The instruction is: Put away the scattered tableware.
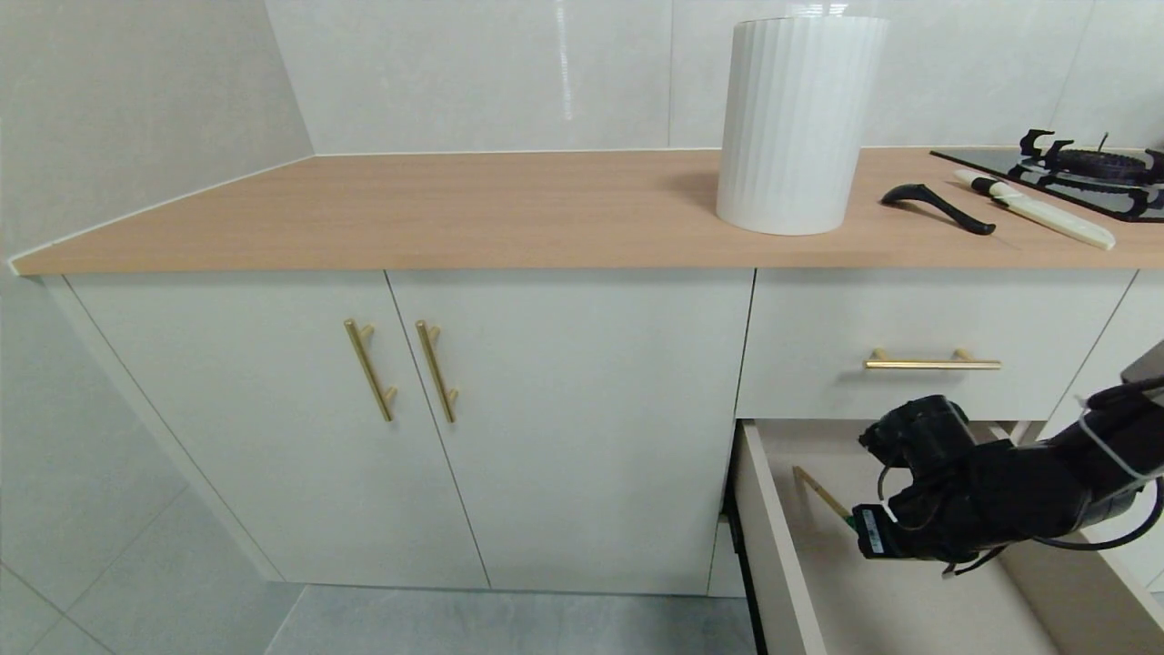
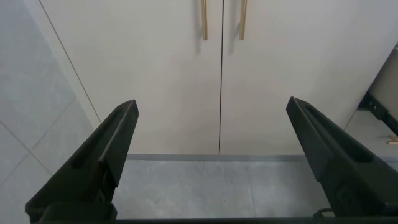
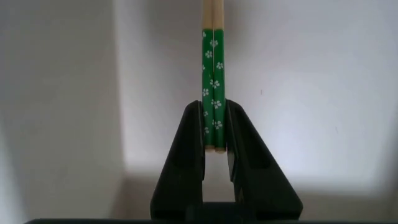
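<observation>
Head view: right gripper (image 1: pixel 862 528) is holding green-ended chopsticks (image 1: pixel 821 494) inside open drawer (image 1: pixel 773 537). L wrist: left gripper (image 2: pixel 211 109) is hanging open by cupboard doors (image 2: pixel 280 74). R wrist: pair is sitting pinched near its end, so it may pivot & slip

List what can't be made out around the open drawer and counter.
Drawer: head view, near end cut off by the bottom edge, right part covered by the right gripper.
Chopsticks: right wrist view, far tips cut off by the edge; head view, held ends hidden in that gripper.
White ribbed container: head view, inside hidden by its wall.
Stove: head view, cut off by the right edge.
</observation>
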Controlling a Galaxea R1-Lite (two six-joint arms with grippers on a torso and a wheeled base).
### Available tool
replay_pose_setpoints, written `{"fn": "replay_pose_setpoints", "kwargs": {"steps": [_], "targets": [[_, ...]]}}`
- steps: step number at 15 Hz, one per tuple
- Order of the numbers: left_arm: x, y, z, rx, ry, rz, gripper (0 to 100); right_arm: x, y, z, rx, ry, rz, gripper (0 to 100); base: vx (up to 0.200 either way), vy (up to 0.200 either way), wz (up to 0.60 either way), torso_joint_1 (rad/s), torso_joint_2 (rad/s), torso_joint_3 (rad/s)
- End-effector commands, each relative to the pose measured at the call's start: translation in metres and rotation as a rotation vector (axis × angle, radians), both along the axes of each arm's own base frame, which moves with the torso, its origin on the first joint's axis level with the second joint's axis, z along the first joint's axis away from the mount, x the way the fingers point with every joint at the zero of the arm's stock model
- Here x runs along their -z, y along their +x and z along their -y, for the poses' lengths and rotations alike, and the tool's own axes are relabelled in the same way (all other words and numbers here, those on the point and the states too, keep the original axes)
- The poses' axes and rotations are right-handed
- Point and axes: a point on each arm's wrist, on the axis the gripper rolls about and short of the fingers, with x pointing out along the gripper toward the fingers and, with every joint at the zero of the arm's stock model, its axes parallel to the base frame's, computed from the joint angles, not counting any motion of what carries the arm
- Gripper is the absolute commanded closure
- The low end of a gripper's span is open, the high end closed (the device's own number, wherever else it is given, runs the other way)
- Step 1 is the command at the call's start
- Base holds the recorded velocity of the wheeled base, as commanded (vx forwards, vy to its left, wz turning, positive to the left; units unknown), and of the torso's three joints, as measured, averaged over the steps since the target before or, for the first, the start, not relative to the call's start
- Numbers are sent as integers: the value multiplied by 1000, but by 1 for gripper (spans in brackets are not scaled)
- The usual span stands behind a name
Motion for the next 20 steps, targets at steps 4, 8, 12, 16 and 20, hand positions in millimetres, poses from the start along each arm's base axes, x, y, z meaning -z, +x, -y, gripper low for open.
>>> {"fn": "replay_pose_setpoints", "kwargs": {"steps": [4,8,12,16,20], "targets": [[0,0,0,0,0,0,0,57,1,-4,-8,-32,-40,100,0,0,0,0,0,0],[0,0,0,0,0,0,0,66,1,-5,-5,-44,-40,100,0,0,0,0,0,0],[0,0,0,0,0,0,0,66,1,-6,-5,-41,-31,100,0,0,0,0,0,0],[0,0,0,0,0,0,0,70,-2,-9,-14,-34,2,0,0,0,0,0,0,0],[0,0,0,0,0,0,0,70,-2,-9,-15,-34,5,0,0,0,0,0,0,0]]}}
